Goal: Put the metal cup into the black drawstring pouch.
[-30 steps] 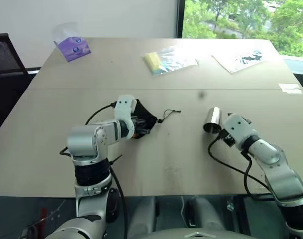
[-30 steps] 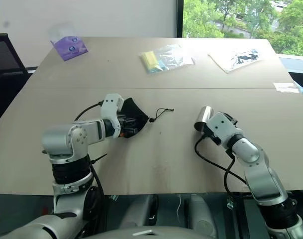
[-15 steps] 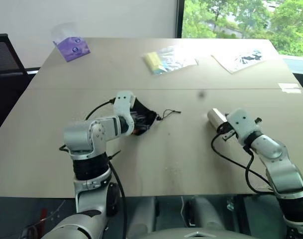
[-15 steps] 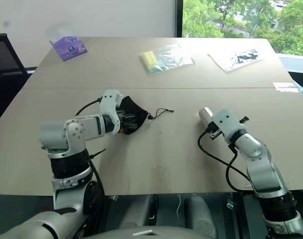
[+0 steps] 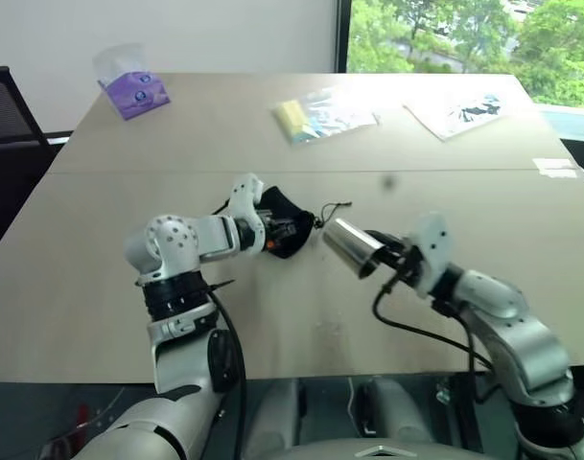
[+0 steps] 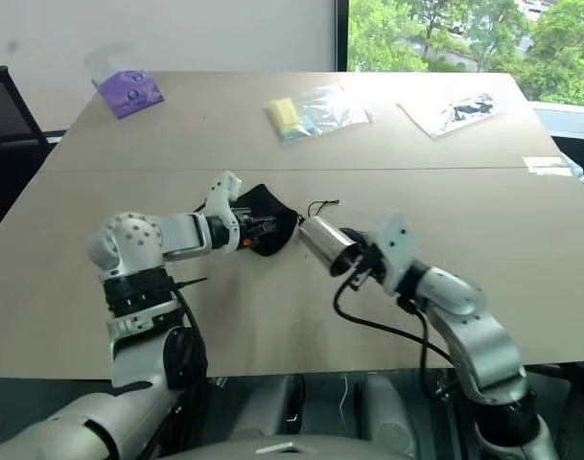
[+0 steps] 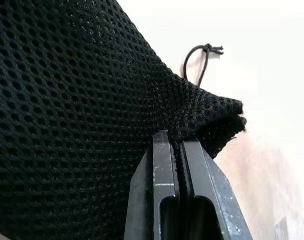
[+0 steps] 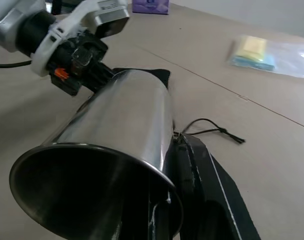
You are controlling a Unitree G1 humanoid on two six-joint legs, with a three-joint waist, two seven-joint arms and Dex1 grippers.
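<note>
Starting at the upper left of your head view, a purple tissue pack point(image 5: 130, 88) sits near the far corner of the table point(image 5: 100, 278). Moving toward the middle, your left gripper point(image 5: 272, 233) sits just left of centre, its fingers point(image 7: 164, 165) pressed tight together on the mesh edge of the black drawstring pouch point(image 5: 284, 217); in the left wrist view you can see the fabric pinched between them, bunched up above the tabletop, with the knotted cord point(image 5: 336, 208) trailing off to the pouch's right. Above that, at the top centre of the frame, a clear bag with something yellow inside point(image 5: 323, 114) lies on the far half of the table. Just right of the pouch, at the centre of the frame, you have the metal cup point(image 5: 349, 245) tilted on its side and clear of the table, its closed base pointing toward the pouch and close to it. Your right gripper point(image 5: 388, 255) is clamped on the cup's rim, one finger point(image 8: 204, 185) lying along the outside wall. At the upper right, a flat printed packet point(image 5: 461, 113) rests near the window edge.
</note>
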